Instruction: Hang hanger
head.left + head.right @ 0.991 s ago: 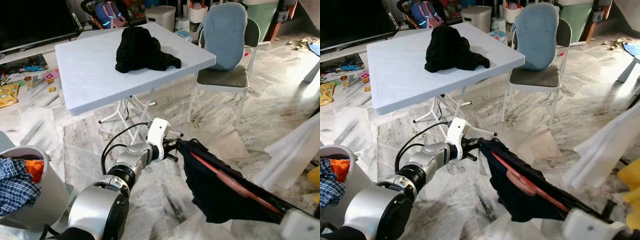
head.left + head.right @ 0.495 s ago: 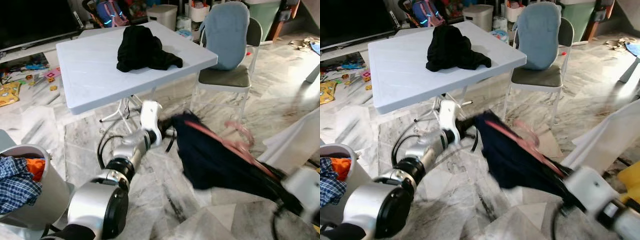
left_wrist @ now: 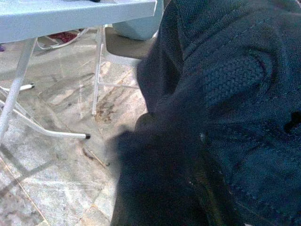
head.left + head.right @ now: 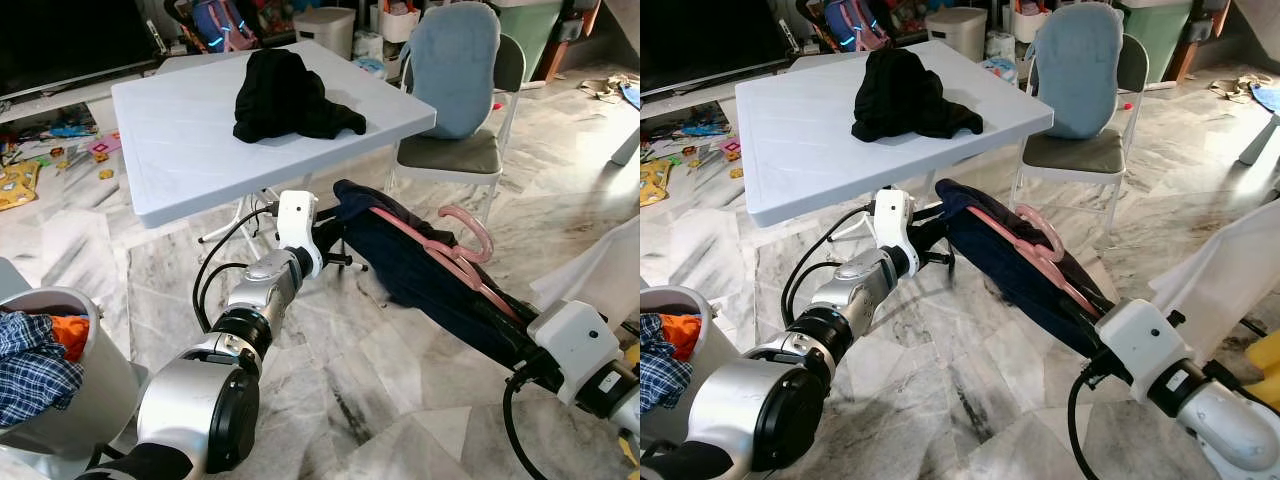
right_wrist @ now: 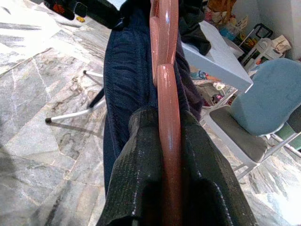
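Note:
A pink hanger (image 4: 452,262) carries a dark navy garment (image 4: 415,272) and lies slanted above the marble floor, its hook (image 4: 470,224) pointing up. My left gripper (image 4: 335,248) is shut on the garment's far end, just below the white table's front edge. In the left wrist view the navy garment (image 3: 225,103) lies right against the camera. My right gripper (image 5: 167,120) is shut on the hanger's near end, the cloth beyond its fingers. The right wrist (image 4: 575,350) sits at the lower right.
A white folding table (image 4: 170,150) holds a black clothing pile (image 4: 285,95). A chair with a blue cushion (image 4: 455,70) stands to its right. A laundry basket (image 4: 70,385) with clothes sits at the lower left. White cloth (image 4: 600,280) hangs at the right edge.
The hanger and garment rose a little, still stretched between both grippers. My left gripper rose toward the table, and the hook now shows.

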You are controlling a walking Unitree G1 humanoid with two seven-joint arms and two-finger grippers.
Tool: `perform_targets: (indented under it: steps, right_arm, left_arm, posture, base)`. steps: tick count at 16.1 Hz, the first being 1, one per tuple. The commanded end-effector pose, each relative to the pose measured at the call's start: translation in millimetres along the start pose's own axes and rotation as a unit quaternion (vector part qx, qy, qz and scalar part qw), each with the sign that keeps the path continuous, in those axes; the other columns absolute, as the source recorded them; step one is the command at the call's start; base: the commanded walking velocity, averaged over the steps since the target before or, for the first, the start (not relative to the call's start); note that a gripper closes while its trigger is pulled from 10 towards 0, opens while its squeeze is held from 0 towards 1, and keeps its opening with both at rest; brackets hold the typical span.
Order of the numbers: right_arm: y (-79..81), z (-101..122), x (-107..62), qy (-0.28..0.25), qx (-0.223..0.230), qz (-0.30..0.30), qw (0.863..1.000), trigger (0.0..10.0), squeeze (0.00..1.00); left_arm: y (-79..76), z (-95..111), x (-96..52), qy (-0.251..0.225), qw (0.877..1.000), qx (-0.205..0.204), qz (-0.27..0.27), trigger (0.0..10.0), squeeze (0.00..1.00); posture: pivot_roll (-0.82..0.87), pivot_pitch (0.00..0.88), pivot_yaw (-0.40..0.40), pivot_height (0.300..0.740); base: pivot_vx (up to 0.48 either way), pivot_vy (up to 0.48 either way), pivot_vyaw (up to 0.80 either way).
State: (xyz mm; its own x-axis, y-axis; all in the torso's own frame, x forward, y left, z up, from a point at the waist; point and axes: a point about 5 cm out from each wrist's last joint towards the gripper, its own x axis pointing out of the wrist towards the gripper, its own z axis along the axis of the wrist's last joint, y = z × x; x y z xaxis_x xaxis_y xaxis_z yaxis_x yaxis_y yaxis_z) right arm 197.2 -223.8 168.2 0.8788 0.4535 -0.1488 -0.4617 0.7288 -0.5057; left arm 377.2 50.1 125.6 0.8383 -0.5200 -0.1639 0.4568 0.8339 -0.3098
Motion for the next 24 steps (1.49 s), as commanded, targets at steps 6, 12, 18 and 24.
perform_targets:
  steps: [6,12,18,24]
  right_arm:
    - [-6.7,20,-0.8,-0.06,-0.024,-0.02,0.998,10.0,0.0]
    - [-5.5,19,2.4,-0.054,-0.034,-0.016,0.998,10.0,0.0]
    - [-16.1,-76,26.8,0.151,0.098,-0.134,0.974,10.0,0.0]
    - [0.4,-94,53.6,0.173,-0.019,-0.038,0.984,10.0,0.0]
  left_arm:
    - [18.4,-11,-7.8,0.026,0.999,-0.002,0.047,0.0,0.0]
    - [17.7,-10,-7.3,0.025,0.999,0.004,0.047,0.0,0.0]
    - [6.5,-45,-15.6,0.046,0.997,0.069,-0.004,4.9,0.0]
    - [-9.0,-73,-24.0,0.077,0.985,0.134,-0.077,8.3,0.0]
  posture:
    - [-0.14,0.0,0.063,0.74]
    - [-0.14,0.0,0.063,0.74]
    - [-0.13,0.0,0.074,0.74]
    - [-0.07,0.0,0.076,0.74]
  base:
    - [0.0,0.0,0.0]
    - [0.0,0.0,0.0]
    - [0.0,0.0,0.0]
    - [0.0,0.0,0.0]
